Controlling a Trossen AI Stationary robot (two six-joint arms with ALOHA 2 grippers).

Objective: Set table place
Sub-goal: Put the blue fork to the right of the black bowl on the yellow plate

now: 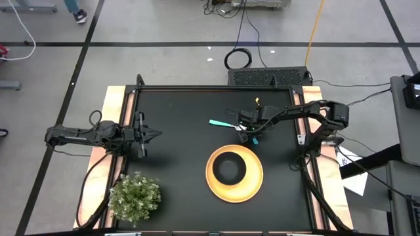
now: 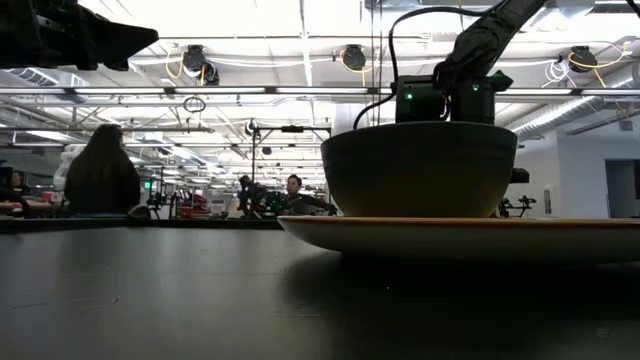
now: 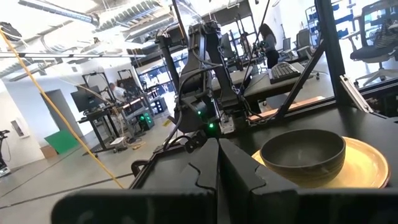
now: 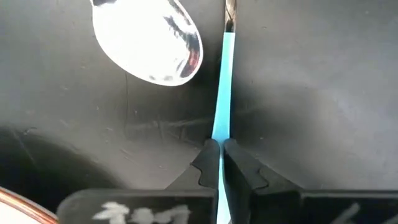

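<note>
Round yellow plate [image 1: 252, 188] carrying black bowl [image 1: 229, 169]; beyond plate, right hand [image 4: 221, 149] pinching slim teal fork handle [image 4: 222, 93] beside shiny spoon [image 4: 149, 40]. Left hand [image 1: 155, 135] pressed together, well apart.

Grey floor [image 1: 164, 26] (black tape lines), bright workshop ceiling lights [image 2: 300, 20]

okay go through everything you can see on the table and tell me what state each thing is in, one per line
Plate: flat on the table, bowl on it.
Bowl: upright, looks empty.
Fork: handle pinched in the right gripper.
Spoon: lying on the table, free.
Left gripper: shut, holding nothing.
Plant: upright at the table's corner.
</note>
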